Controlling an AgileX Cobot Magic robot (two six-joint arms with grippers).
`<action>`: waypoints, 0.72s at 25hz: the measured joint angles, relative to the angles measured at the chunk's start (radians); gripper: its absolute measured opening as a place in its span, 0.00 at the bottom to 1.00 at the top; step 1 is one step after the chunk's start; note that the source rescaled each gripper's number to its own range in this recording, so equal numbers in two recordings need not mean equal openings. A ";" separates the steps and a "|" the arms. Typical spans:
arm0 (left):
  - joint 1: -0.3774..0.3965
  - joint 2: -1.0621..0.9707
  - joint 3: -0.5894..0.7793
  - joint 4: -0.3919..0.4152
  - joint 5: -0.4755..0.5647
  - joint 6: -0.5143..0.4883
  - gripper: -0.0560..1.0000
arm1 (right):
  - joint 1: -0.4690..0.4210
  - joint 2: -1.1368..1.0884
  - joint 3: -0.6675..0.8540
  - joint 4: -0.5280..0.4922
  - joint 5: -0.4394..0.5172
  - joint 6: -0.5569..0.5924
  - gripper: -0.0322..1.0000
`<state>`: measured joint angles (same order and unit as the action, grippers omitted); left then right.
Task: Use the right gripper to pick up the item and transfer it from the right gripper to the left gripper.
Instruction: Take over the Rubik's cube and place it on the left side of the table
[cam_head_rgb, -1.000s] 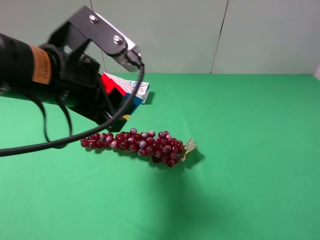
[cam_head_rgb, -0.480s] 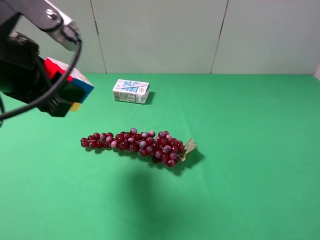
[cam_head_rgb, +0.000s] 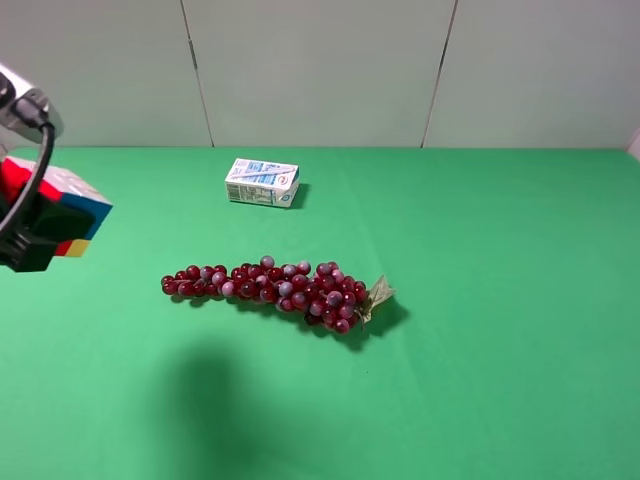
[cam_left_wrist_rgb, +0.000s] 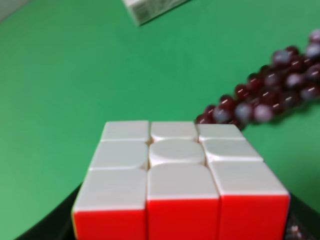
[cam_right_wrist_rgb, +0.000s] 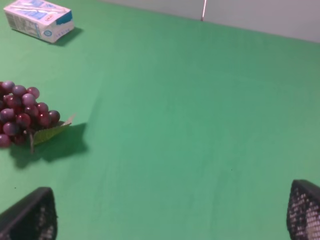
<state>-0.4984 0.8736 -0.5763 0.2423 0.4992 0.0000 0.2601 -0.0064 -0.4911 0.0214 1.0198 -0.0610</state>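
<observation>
The small 3x3 puzzle cube (cam_head_rgb: 72, 205) with white, red, blue and yellow squares sits at the far left edge of the high view, up off the bench, clamped in the black left tool (cam_head_rgb: 35, 235), whose jaws are closed against its sides. In the left wrist view the cube (cam_left_wrist_rgb: 177, 175) fills the foreground, its white face up and a red row towards the camera, with black tool parts showing at its lower corners. Below and to the right of it on the green-covered bench (cam_head_rgb: 480, 300) lies a long bunch of dark red grapes (cam_head_rgb: 275, 285) with a pale leaf at its right end. Farther back rests a small white-and-blue carton (cam_head_rgb: 262, 182), well apart from the grapes. The black right tool (cam_right_wrist_rgb: 167, 215) appears only in its own wrist view, its mesh-textured fingers (cam_right_wrist_rgb: 31, 216) spread wide over bare green cloth, holding nothing.
</observation>
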 joint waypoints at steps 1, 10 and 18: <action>0.024 0.000 0.010 0.000 -0.008 0.000 0.06 | 0.000 0.000 0.000 0.000 0.000 0.000 1.00; 0.145 0.049 0.054 -0.002 -0.183 0.010 0.06 | 0.000 0.000 0.000 0.000 -0.001 0.000 1.00; 0.146 0.260 0.055 -0.002 -0.342 -0.006 0.06 | 0.000 0.000 0.000 0.000 -0.001 0.000 1.00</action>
<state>-0.3522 1.1337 -0.5216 0.2399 0.1575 -0.0062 0.2601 -0.0064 -0.4911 0.0218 1.0185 -0.0610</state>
